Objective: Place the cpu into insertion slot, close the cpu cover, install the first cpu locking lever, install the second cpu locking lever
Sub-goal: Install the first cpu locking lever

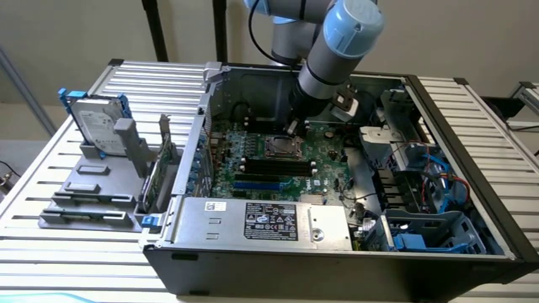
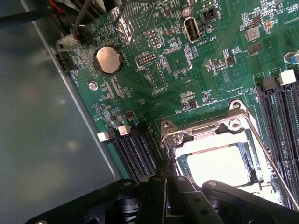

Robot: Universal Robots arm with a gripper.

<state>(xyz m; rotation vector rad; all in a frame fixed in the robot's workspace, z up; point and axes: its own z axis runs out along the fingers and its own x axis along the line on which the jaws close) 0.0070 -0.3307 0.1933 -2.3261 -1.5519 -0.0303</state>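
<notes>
The cpu [image 2: 218,164] is seen in the wrist view as a flat square chip with a pale, brightly lit metal top, seated in the socket on the green motherboard [image 2: 187,88]. The cpu cover [image 2: 205,135] is seen as a thin silvery frame laid around it, the chip showing through its square window, with screws at the visible corners. A thin metal locking lever [image 2: 268,156] is seen running along one side of the socket, angled outward.

Part of the socket and cover is hidden behind the black body of the gripper [image 2: 170,200], which is cut off at the picture's edge. In the exterior view the socket [image 1: 279,146] is small and its details are hard to make out; the gripper [image 1: 293,129] is seen inside the open computer case [image 1: 337,278], just above the socket's far edge.

The gripper is fully closed, and nothing can be seen held in it. The cpu lies directly beneath and just ahead of the gripper, very near; whether anything is touched cannot be told.

The case rests on a slatted metal counter [image 1: 50,252].
</notes>
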